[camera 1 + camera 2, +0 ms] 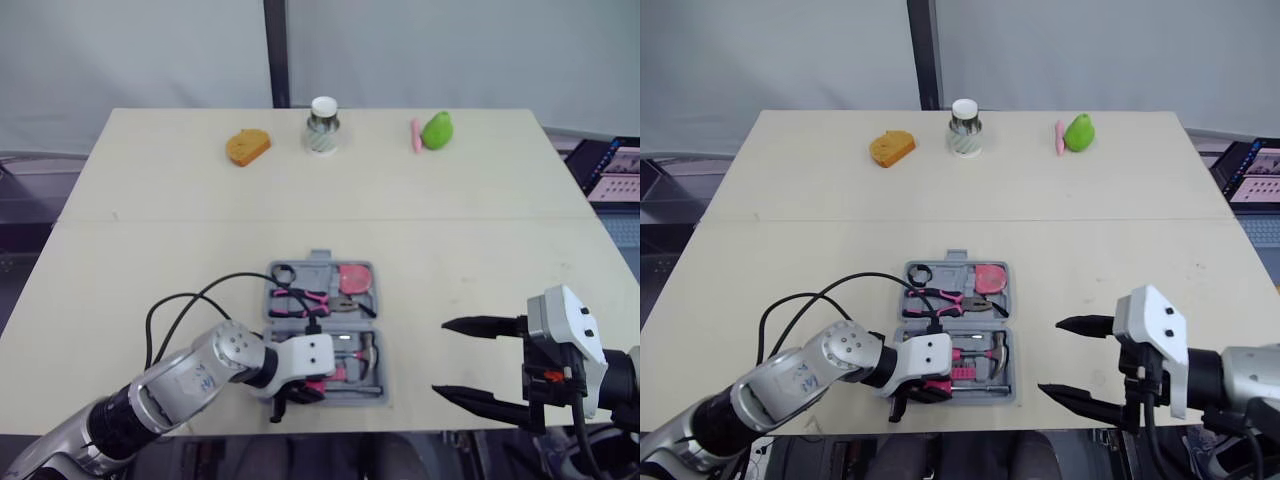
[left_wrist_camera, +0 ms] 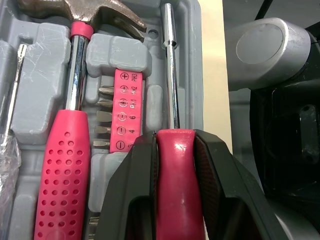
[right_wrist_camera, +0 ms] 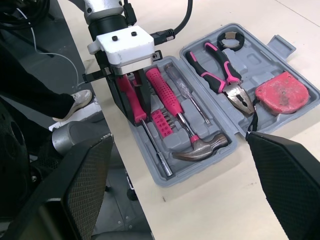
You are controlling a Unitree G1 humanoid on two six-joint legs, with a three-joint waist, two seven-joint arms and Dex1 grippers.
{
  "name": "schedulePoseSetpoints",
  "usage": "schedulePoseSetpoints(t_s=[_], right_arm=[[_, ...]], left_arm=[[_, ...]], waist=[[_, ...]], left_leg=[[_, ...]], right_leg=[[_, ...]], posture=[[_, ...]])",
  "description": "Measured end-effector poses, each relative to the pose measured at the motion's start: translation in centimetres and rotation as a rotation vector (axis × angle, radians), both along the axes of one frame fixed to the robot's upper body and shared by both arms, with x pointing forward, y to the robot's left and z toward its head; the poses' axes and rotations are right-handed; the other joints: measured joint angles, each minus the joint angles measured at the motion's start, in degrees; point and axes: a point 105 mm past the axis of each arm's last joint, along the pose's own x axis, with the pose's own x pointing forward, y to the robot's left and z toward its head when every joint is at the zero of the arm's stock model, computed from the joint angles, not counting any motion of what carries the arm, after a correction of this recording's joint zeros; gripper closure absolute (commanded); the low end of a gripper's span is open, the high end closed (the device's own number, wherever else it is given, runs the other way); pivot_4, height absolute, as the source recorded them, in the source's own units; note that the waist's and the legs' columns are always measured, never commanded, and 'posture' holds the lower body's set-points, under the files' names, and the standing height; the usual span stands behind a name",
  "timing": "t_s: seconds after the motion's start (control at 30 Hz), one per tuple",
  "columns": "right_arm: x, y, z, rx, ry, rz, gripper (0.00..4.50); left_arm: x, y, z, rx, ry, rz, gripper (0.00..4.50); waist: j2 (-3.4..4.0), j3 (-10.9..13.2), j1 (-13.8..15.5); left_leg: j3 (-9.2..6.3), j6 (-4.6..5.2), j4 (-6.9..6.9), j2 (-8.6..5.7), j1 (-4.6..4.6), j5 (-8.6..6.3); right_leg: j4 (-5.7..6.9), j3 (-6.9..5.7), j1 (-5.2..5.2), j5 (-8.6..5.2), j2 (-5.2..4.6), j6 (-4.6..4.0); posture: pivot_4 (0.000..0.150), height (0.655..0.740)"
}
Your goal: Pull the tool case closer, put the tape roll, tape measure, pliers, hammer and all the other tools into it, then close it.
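left gripper clamped on pink-handled screwdriver in outer slot of tool case, right gripper gaping idle: releasing it unseated likely blocks lid closure.

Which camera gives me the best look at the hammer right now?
The right wrist view: the hammer lies whole in the tool case, head to pink grip. The left wrist view shows its grip and shaft close up, the head cut off at the edge. Both eye views show it small.
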Motion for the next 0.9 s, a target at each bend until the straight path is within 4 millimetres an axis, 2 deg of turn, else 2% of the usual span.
schedulePoseSetpoints(t_s=[0.3,0.33,0.47,0.7,0.9], right_arm=[[-0.1,0.1,0.0,0.005,0.004,-0.001,0.00],[-0.1,0.1,0.0,0.004,0.004,0.000,0.00],[-0.2,0.1,0.0,0.005,0.006,0.001,0.00],[-0.2,0.2,0.1,0.011,0.003,0.007,0.00],[0.2,0.5,0.6,0.020,-0.029,0.023,0.00]], left_arm=[[0.2,0.0,-0.3,0.000,0.015,0.011,3.91],[0.2,0.0,-0.3,-0.001,0.016,0.010,2.86],[-0.2,-0.3,-0.3,-0.013,0.031,-0.016,1.12],[0.1,0.0,0.3,-0.031,0.033,-0.001,1.12],[0.8,0.9,3.6,-0.187,0.060,0.044,1.12]], waist=[[0.00,0.00,0.03],[0.00,-0.01,0.04],[0.00,-0.01,0.06],[-0.01,-0.01,0.02],[-0.01,-0.01,-0.12]], left_leg=[[-0.01,0.00,0.01,0.00,0.00,0.00],[-0.01,0.00,0.01,0.00,0.00,0.00],[-0.01,0.00,0.02,-0.01,0.01,0.00],[-0.02,0.01,0.04,0.00,0.01,0.01],[-0.03,0.01,0.03,0.01,0.01,0.00]], right_leg=[[0.01,0.00,0.00,0.00,0.00,0.00],[0.01,0.00,0.01,0.00,0.00,0.00],[0.02,0.00,0.01,0.00,0.00,0.00],[0.05,0.00,0.01,0.00,0.00,0.00],[0.05,-0.01,0.00,0.00,0.00,0.00]], posture=[[0.150,0.7400],[0.150,0.7400],[0.150,0.7400],[0.150,0.7400],[0.150,0.7400]])
